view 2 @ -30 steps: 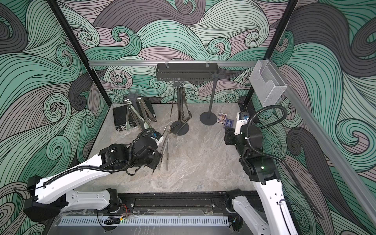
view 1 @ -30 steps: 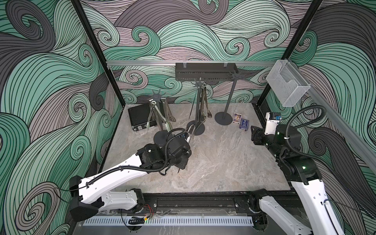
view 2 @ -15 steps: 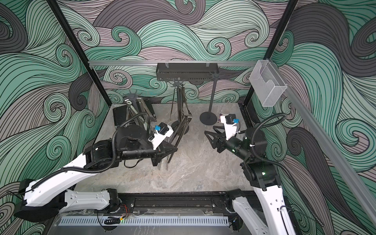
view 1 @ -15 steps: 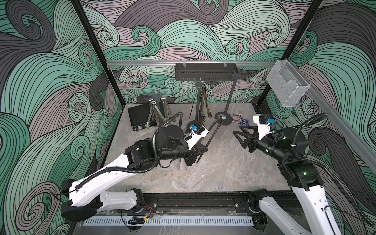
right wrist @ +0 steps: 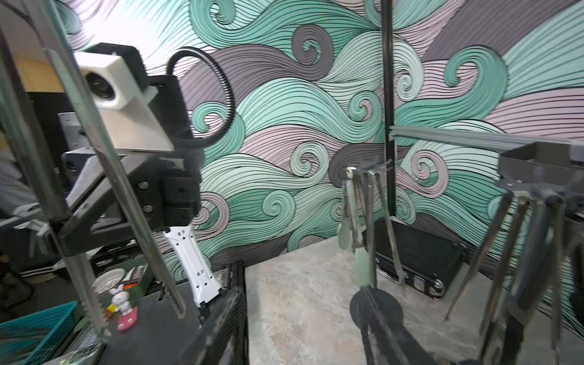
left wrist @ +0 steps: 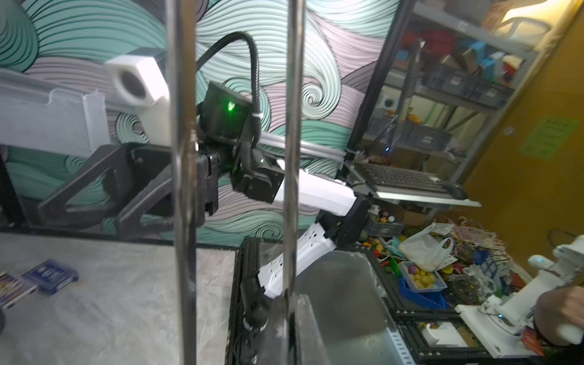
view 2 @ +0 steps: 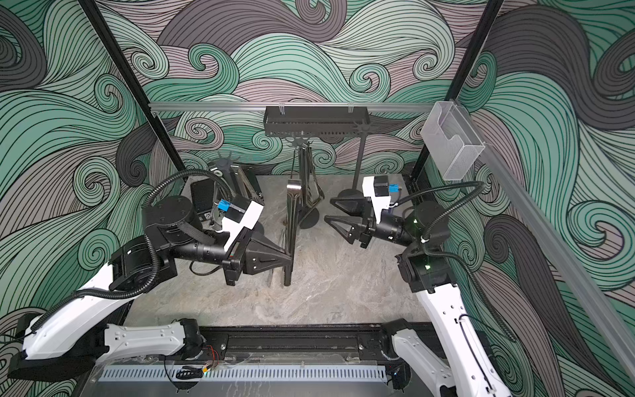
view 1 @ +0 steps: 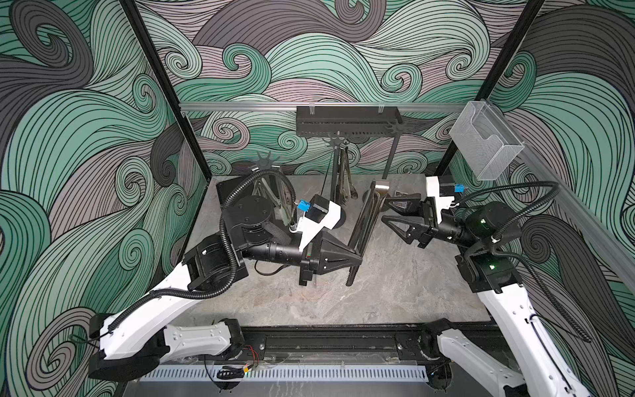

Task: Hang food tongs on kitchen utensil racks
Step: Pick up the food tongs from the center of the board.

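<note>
Above bench (view 1: 395, 292), my left fingers (view 1: 338, 256) clenched near tongs (view 1: 366, 223) tips, right fingers (view 1: 388, 220) released; top-heavy tongs may pivot at handover.

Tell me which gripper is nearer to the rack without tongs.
Right. The right gripper is nearer the rack, high above the table; the left gripper, shut on tongs, is farther, toward the table's front.
</note>
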Tool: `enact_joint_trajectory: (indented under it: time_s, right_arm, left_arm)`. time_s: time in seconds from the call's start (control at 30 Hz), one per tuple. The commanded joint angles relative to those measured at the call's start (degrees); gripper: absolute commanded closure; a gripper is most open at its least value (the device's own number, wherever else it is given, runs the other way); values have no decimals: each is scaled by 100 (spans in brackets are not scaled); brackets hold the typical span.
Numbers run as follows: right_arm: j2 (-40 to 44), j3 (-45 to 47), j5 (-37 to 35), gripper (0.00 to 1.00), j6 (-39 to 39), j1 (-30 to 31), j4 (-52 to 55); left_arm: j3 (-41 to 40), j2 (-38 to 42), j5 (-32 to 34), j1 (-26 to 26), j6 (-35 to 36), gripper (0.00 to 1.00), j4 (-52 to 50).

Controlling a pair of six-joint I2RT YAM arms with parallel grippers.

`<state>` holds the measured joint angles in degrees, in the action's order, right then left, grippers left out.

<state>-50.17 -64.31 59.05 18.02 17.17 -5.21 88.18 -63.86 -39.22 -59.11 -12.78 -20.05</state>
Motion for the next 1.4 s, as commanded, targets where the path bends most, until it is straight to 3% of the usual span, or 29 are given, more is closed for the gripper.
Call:
enact_joint_trajectory:
  time_s: [0.0,0.53,0.9,1.17,1.37]
  right_arm:
    - [1,-386,146,41,-340,330,106]
    - [-167,-828,-258,44,-203,838,253]
    - [261,-1055,-824,46,-568,876,1409]
    - [-104,-1324,-348,46,72,885,1111]
    - [-378,-1408,-405,46,61,919,1193]
  left_arm:
    - [296,-230,-853,163,-463,100,918]
    - [665,-873,-1386,269,-1043,100,1890]
    - [737,-840,-1215,588,-544,100,1176]
    - [713,-1002,-1453,734,-880,100,1597]
    - [674,-1089,-1608,736,-1137,100,1941]
